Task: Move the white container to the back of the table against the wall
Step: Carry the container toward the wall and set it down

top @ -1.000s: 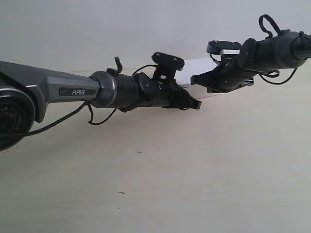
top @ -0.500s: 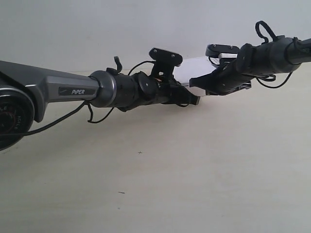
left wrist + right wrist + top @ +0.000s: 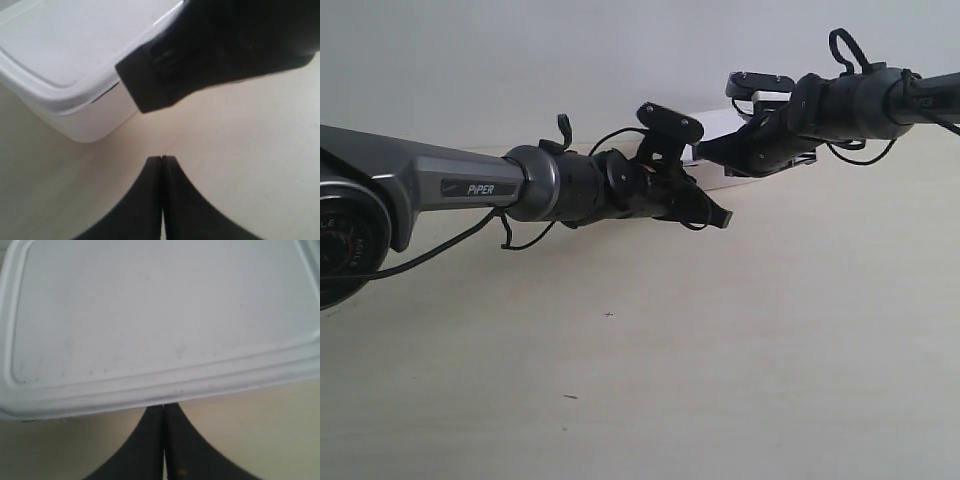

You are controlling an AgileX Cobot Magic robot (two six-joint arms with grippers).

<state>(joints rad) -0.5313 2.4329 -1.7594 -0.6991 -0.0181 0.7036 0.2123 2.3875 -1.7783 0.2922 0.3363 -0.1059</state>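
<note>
My right end effector (image 3: pixel 164 407), closed and empty, touches the long side of the container (image 3: pixel 160 315), wall (image 3: pixel 520 60) beyond. My left end effector (image 3: pixel 161 160), also closed, sits off its corner.

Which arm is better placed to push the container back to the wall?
Right, I'd say. The right gripper, shut, sits at the middle of the container's long edge, lined up to push. The left gripper, also shut, is off beside a corner, over bare table.
</note>
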